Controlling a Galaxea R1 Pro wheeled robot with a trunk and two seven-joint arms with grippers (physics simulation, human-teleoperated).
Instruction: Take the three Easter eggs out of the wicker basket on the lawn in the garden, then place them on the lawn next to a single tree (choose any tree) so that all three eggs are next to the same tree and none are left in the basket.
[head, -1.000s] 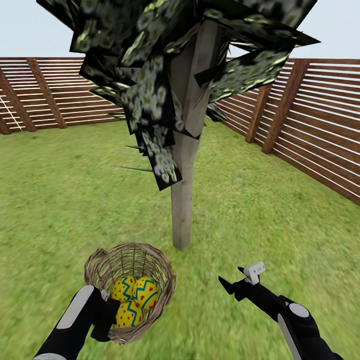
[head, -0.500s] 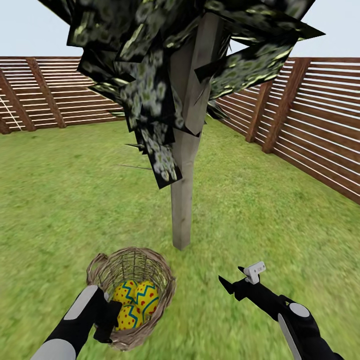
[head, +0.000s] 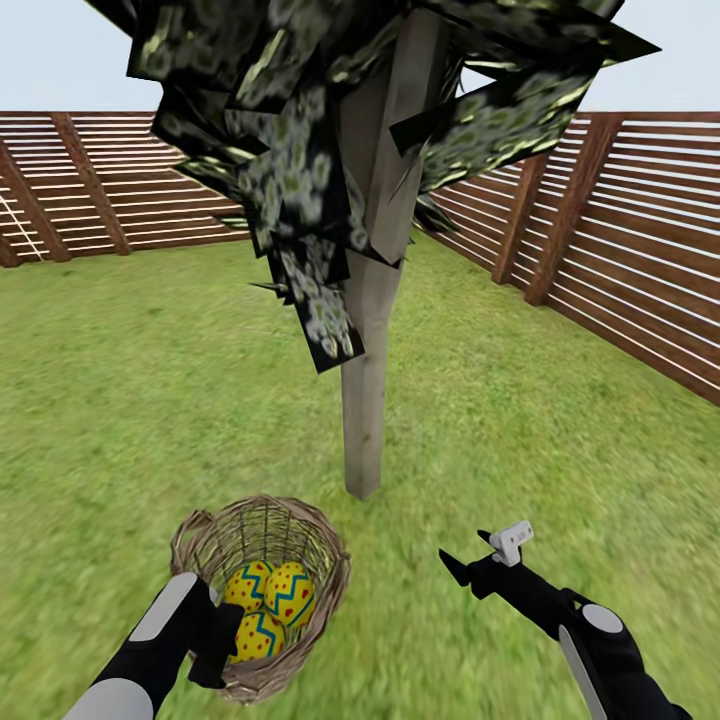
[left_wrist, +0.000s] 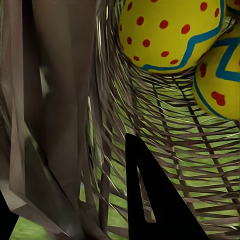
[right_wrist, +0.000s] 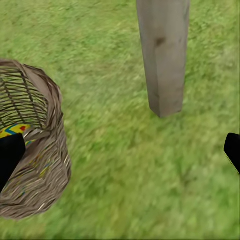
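Gripping the near rim of the wicker basket (head: 262, 590), the left gripper (head: 222, 640) has its jaws pinching the thick ragged edge: the left wrist view puts one dark finger (left_wrist: 150, 200) inside the weave and the rim bundle between the jaws. One basket shows, and three Easter eggs (head: 268, 605) lie inside it, just past the left jaws and huddled touching one another. Two eggs sit side by side and higher, each with its long axis roughly upright and its narrow end tipped up; the third lies lower, closest to the jaws, and partly hidden, so its axis cannot be told. Up close, two eggs (left_wrist: 170, 32) show yellow shells with red dots and blue zigzag bands through the open twigs. The basket's mouth faces up and slightly toward the head camera; whether its base touches the lawn (head: 560, 430) cannot be told. One tree (head: 365, 400) stands upright ahead, between the two sets of jaws and beyond both, near the basket but apart from it. The right gripper (head: 468, 562) hangs over bare grass with its jaws spread wide and nothing between them, its fingertips (right_wrist: 10, 155) framing basket and trunk. A brown slat fence (head: 620, 270) rings the garden.
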